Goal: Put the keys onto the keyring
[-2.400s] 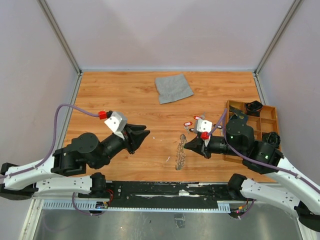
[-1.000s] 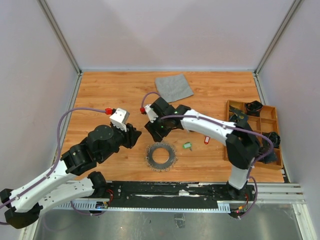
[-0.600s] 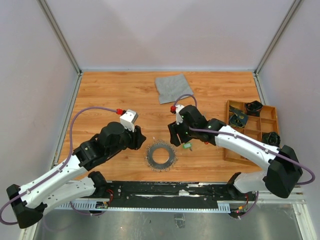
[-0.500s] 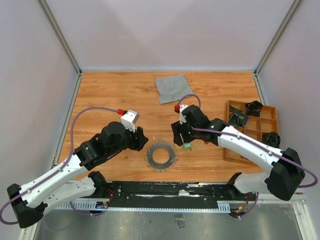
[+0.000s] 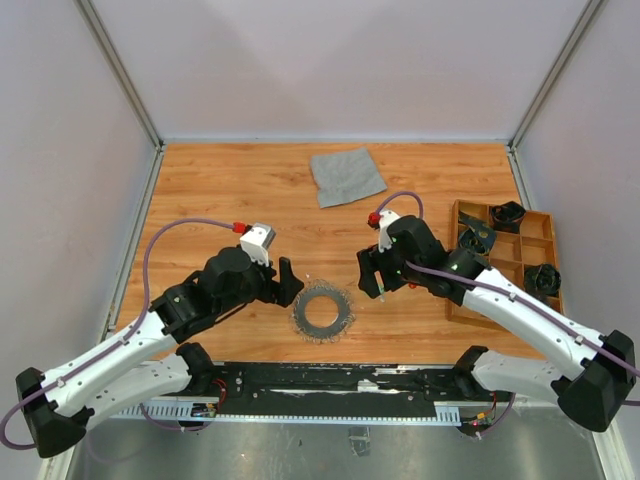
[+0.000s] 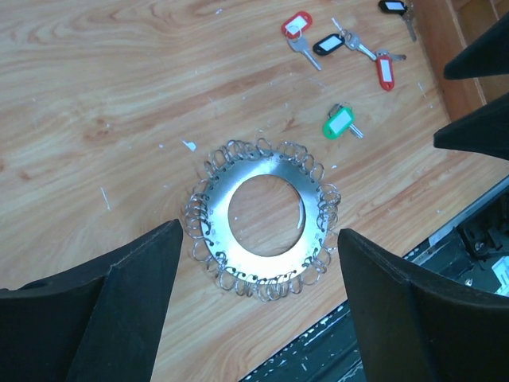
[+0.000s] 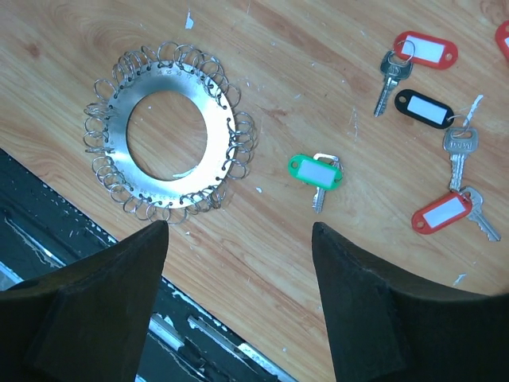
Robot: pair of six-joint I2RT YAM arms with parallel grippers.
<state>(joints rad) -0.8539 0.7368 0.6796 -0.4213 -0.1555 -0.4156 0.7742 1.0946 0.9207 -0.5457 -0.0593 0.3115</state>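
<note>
The keyring (image 5: pixel 322 311) is a flat silver disc with a wide hole and a fringe of small wire rings, lying near the table's front edge. My left gripper (image 5: pixel 288 283) hovers just left of it, open; in the left wrist view its black fingers straddle the keyring (image 6: pixel 262 268) with the left gripper (image 6: pixel 256 232) empty. My right gripper (image 5: pixel 372 275) hangs open just right of the ring, holding nothing. In the right wrist view the right gripper (image 7: pixel 238 227) sits between the keyring (image 7: pixel 167 79) and a green-tagged key (image 7: pixel 316 173). Red-tagged (image 7: pixel 425 49) and black-tagged (image 7: pixel 425 109) keys lie beyond.
A grey cloth (image 5: pixel 346 176) lies at the back middle. A wooden tray (image 5: pixel 455 262) with chunky black parts stands at the right. The black rail (image 5: pixel 330 380) runs along the near edge, close to the ring. More keys (image 6: pixel 385 70) lie scattered towards the tray.
The ring, on edge by the right gripper at first, now lies flat. The right gripper swung from the ring's upper left to its right. The left gripper came closer. Both jaws widened.
</note>
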